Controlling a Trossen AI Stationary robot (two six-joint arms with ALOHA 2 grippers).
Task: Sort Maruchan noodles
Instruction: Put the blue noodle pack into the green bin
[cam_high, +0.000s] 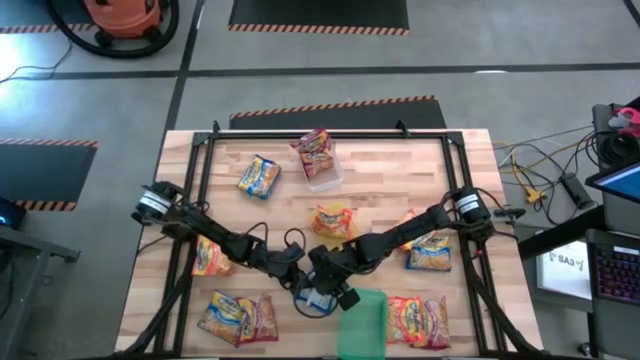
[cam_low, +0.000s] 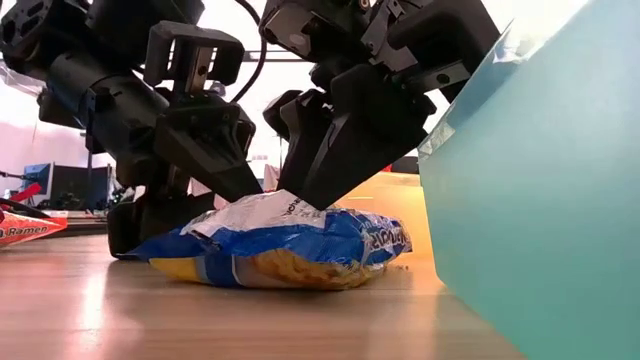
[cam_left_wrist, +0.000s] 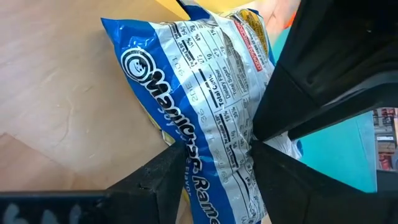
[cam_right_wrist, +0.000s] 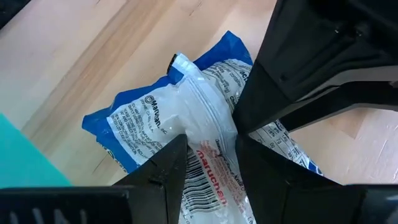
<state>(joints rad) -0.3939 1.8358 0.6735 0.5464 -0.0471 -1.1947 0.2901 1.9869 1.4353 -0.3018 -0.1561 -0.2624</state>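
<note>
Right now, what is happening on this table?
Both arms meet at the table's near edge over one blue packet, which lies back side up on the wood beside a green tray. The left gripper and the right gripper are both at its wrapper, fingers still apart. Other packets lie scattered around, not yet sorted.

The blue packet (cam_left_wrist: 205, 118) lying on the table at the near edge shows the back, where white letters read "Maruchan Ramen" beside a nutrition panel with "Total Carb" and "Sugars", though the finer print is likely too small to read. In the right wrist view the same packet bears "maruchan" in red near a barcode. A red packet (cam_low: 25, 228) at far left in the low view reads "Ramen".
</note>
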